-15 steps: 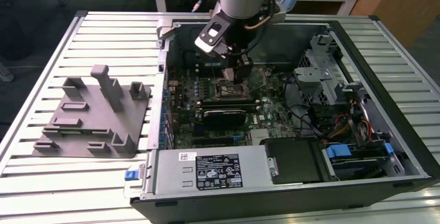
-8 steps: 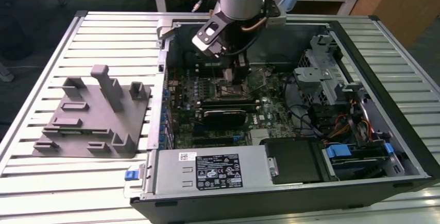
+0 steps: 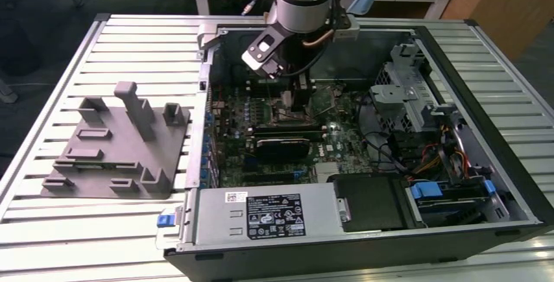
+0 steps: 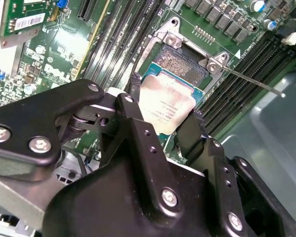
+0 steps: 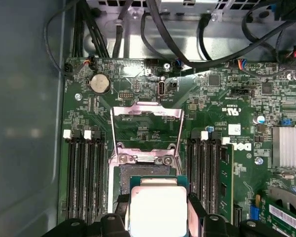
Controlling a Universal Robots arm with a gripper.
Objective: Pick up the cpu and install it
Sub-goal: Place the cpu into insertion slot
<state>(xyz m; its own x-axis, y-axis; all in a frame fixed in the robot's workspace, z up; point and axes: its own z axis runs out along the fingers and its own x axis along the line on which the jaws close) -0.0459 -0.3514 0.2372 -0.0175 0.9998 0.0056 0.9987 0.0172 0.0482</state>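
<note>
my gripper (image 4: 160, 118) is closed on the cpu (image 4: 166, 101), with the fingers (image 4: 130, 111) pressing its opposite edges. the chip sits over the near part of the open socket (image 4: 181, 63). the load plate (image 5: 147, 129) stands raised beyond it.

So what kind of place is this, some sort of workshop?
Probably a robotics lab or test bench for computer assembly: an open computer case sits on a slatted metal table beside a grey fixture, and the gripper holds the cpu over the motherboard socket.
</note>
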